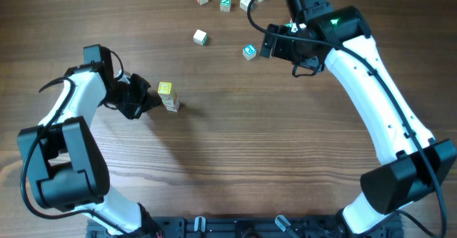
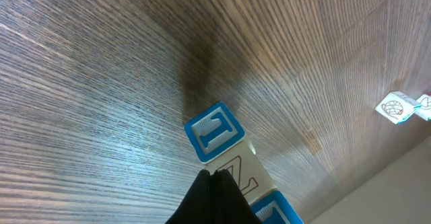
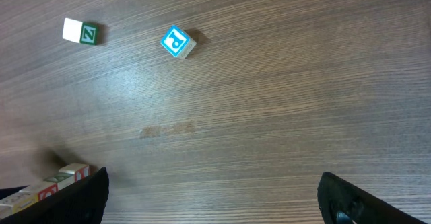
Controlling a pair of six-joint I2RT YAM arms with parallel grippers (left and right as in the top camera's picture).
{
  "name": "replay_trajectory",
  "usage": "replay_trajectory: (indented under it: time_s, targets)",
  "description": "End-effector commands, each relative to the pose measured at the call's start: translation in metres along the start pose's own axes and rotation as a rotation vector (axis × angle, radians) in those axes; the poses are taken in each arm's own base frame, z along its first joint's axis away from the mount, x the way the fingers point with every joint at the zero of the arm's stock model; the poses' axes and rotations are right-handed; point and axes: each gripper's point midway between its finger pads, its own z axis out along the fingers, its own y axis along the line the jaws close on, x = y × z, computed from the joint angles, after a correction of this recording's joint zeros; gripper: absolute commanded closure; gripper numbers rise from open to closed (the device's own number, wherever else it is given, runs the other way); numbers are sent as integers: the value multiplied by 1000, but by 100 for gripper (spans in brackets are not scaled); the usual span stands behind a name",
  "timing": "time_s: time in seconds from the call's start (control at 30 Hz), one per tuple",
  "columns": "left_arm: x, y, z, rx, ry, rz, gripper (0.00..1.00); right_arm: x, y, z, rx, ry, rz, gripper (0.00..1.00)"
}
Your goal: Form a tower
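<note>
Toppling is the main risk. The tower (image 1: pixel 168 98) is stood on the desk (image 1: pixel 235 152) left of centre, slim and tall, and the left hand (image 1: pixel 153 102) is held just beside its lower cubes. A sideways nudge as that hand is drawn away, or any drag of the fingertips (image 2: pixel 210 196) against the cubes, is judged enough to knock it over. Further right, a second risk is judged. If the blue cube (image 1: pixel 249 51) is taken off-centre by the right hand (image 1: pixel 265 43), it may be twisted in the grasp and set down crooked on the top, so that the stack is pushed over.

The left hand is clenched, its fingertips pressed together with nothing between them. In the wrist view they are seen against the side of the tower, though whether contact is made cannot be told. The right hand is spread fully wide and is empty. It is held above the desk near the blue cube, with nothing touched.
</note>
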Motion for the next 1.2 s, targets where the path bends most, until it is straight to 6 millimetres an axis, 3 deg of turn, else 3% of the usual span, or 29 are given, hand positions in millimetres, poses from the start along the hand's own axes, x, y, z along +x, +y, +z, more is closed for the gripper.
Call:
replay_trajectory:
  time_s: [0.0, 1.17]
  targets:
    - [4, 1, 2, 8, 23, 10, 96, -1, -6, 2, 27, -6, 13, 1]
    - [11, 2, 2, 8, 53, -5, 96, -1, -6, 2, 27, -7, 14, 1]
